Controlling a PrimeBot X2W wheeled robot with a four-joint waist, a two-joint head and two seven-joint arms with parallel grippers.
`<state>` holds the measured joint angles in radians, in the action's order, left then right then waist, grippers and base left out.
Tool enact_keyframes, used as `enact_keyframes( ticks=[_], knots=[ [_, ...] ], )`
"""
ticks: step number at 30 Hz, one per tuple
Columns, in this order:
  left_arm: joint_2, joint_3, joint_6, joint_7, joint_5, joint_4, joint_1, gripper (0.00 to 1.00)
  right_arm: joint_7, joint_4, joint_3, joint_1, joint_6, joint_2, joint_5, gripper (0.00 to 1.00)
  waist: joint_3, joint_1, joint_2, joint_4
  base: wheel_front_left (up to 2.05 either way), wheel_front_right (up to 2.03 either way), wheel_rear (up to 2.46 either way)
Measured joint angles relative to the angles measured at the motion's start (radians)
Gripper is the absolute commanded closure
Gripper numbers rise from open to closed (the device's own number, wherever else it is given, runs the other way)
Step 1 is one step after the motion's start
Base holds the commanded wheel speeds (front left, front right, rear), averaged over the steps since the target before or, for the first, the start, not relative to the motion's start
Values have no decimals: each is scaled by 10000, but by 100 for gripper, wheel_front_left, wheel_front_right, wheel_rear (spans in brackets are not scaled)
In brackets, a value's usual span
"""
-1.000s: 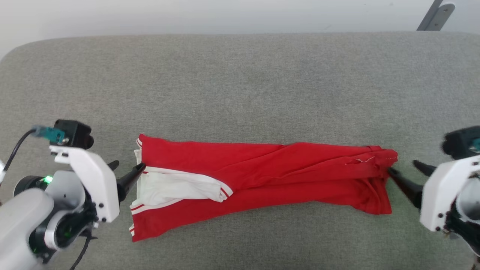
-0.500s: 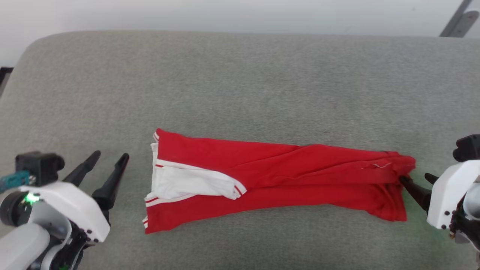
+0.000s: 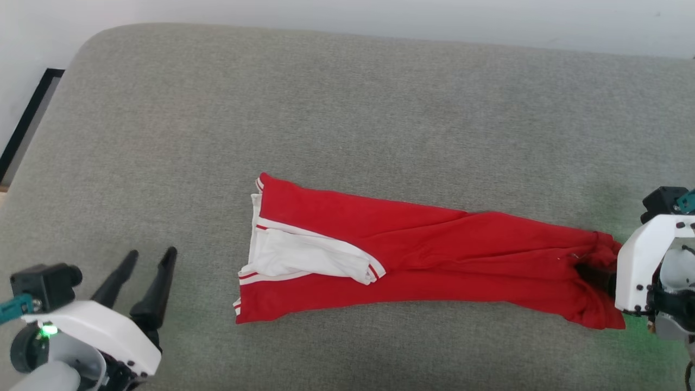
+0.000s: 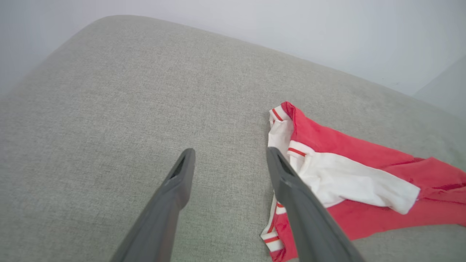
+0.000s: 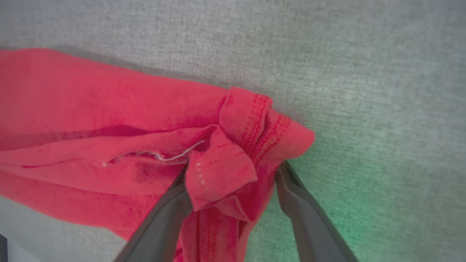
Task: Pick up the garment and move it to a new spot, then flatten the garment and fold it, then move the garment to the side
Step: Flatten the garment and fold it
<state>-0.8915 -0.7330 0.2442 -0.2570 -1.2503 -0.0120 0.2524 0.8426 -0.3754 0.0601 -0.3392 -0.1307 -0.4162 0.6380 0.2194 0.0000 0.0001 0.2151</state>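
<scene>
A broad grey upholstered cushion (image 3: 347,108), finely woven, with a rounded far-left corner, takes up most of what I can see. Behind it runs a plain pale wall (image 3: 380,13). Past its left edge slants a thin black strip (image 3: 27,122). A faint green glow (image 5: 364,218) tints the weave at the right.

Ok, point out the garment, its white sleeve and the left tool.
garment (image 3: 461,255), head view, red middle.
white sleeve (image 3: 309,259), head view, its centre.
left tool (image 3: 152,251), head view, midway between fingertips.
</scene>
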Motion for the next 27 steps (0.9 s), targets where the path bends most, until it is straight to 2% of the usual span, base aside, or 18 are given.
enact_keyframes(
  ticks=[2, 3, 4, 10, 15, 21, 27],
  knots=[
    [182, 228, -102, -29, 10, 52, -235, 0, 211, -376, 167, -225, 4, -25, 190, 0, 15, 0, 0, 80, 0, 0, 0],
    [244, 357, -142, -31, 125, 100, -343, 0, 303, -520, 276, -329, 10, -67, 284, 52, 17, 0, 0, 118, 0, 0, 0],
    [357, 568, -178, -31, 182, 134, -442, 0, 408, -625, 376, -423, 44, -123, 366, 100, 14, 0, 0, 151, 0, 0, 0],
    [1154, 2174, -623, -40, 1072, 364, -1392, 0, 267, -819, 470, -645, 38, -52, 1312, 100, -114, 0, 0, 227, 0, 0, 0],
    [1741, 3170, -957, -42, 1755, 476, -2166, 0, 253, -631, 330, -593, 12, -399, 1630, 100, -288, 0, 0, 104, 0, 0, 0],
    [2451, 4199, -1388, -44, 2535, 479, -2812, 0, 155, -606, -435, -407, -6, -1287, 1659, 100, -452, 0, 0, -164, 0, 0, 0],
    [2970, 4598, -1687, -42, 2865, 535, -2977, 0, -79, -1118, -1141, -473, -6, -2079, 1131, 100, -511, 0, 0, -471, 0, 0, 0]
  ],
)
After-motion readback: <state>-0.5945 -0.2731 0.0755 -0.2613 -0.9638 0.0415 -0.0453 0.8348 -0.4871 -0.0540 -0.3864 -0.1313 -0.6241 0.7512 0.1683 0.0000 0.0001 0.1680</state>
